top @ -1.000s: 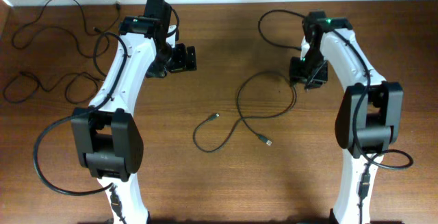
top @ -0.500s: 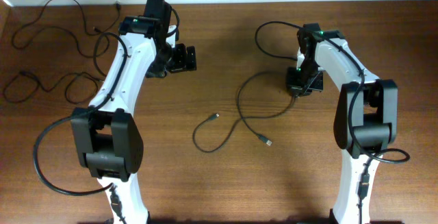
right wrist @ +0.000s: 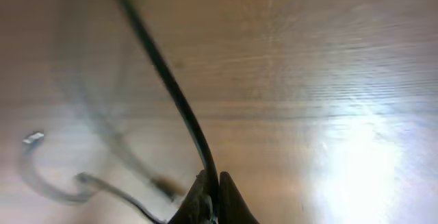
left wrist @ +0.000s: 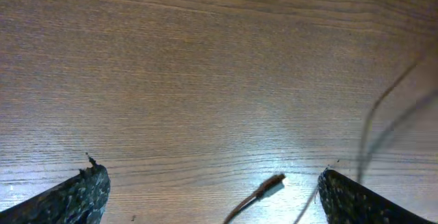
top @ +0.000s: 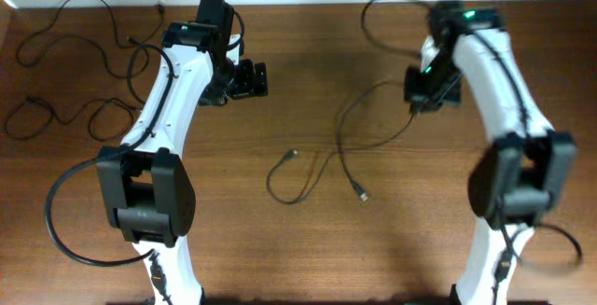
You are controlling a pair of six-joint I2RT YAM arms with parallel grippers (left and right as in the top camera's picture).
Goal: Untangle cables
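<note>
One thin black cable lies in the table's middle, with silvery plug ends at the centre left and the centre. My right gripper is shut on this cable and holds its upper stretch above the table. In the right wrist view the cable runs up from the closed jaws. My left gripper is open and empty above bare wood. In the left wrist view one plug end lies between its fingers, on the table below. More cables lie at the far left.
The loose cables at the far left spread from the back edge towards the left arm's base. A thicker black robot cable arcs beside the right arm. The wooden table fills all views.
My right gripper has moved up and to the right with the cable in it, dragging the cable's loop and plug ends a little. The left arm has not moved.
</note>
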